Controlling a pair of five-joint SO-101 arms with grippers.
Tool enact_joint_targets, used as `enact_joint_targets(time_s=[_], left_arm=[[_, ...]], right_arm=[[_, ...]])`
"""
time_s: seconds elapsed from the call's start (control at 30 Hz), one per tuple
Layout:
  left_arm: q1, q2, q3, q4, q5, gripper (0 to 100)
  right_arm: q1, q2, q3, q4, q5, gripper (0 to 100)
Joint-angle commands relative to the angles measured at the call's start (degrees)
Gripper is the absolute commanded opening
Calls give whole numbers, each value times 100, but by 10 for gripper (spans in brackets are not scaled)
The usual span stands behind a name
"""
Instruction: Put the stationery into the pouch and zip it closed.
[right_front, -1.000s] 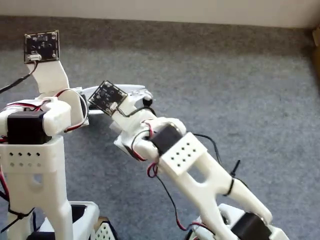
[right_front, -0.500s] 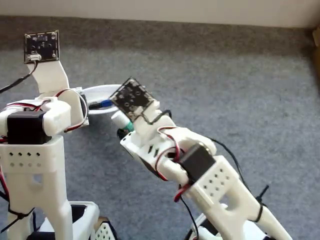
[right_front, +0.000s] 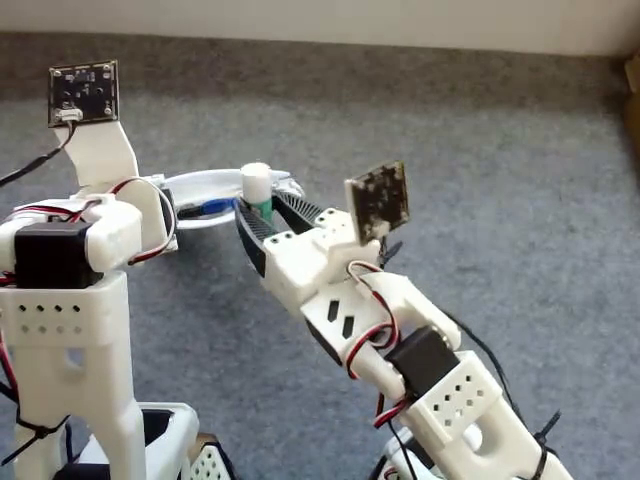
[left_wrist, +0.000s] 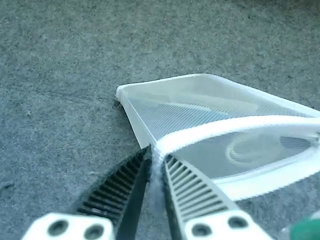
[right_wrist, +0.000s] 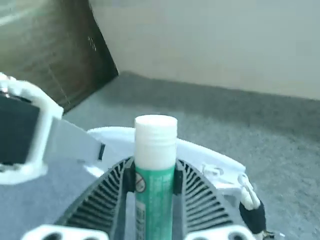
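High view: the right claw (right_front: 266, 208) is clamped on a glue stick (right_front: 257, 186). The stick's long axis runs nearly upright, with the white cap toward 12 o'clock. The pouch (right_front: 200, 184) is held up over the grey carpet (right_front: 480, 160), stretched from 9 to 3 o'clock. The stick sits over its 3 o'clock end, and the open mouth is just at 9 to 10 o'clock of the cap. A blue item (right_front: 211, 208) shows inside. My read is that the next move depends on tipping the stick toward 9 o'clock, into that mouth.

Left wrist view: the left claw (left_wrist: 157, 159) is pinched shut on the pouch (left_wrist: 210, 112) rim, lifting the mesh mouth open.

Right wrist view: the right claw (right_wrist: 154, 175) grips the glue stick (right_wrist: 155, 150) around its green body, cap outward. The pouch (right_wrist: 215, 159) rim curves just beyond the cap.
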Motion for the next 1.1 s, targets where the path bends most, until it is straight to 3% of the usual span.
enact_joint_targets(time_s=[0.0,0.4,0.63,1.07], left_arm=[[127,-119,-127,-26,-35,7],[127,-119,-127,-26,-35,7],[110,-119,-127,-26,-35,7],[92,-119,-119,-18,-35,7]], right_arm=[[101,-523,470,-1560,-176,5],[75,-787,2141,-5349,-185,5],[66,-602,1947,-5473,-185,5],[92,1675,497,-5481,-185,5]])
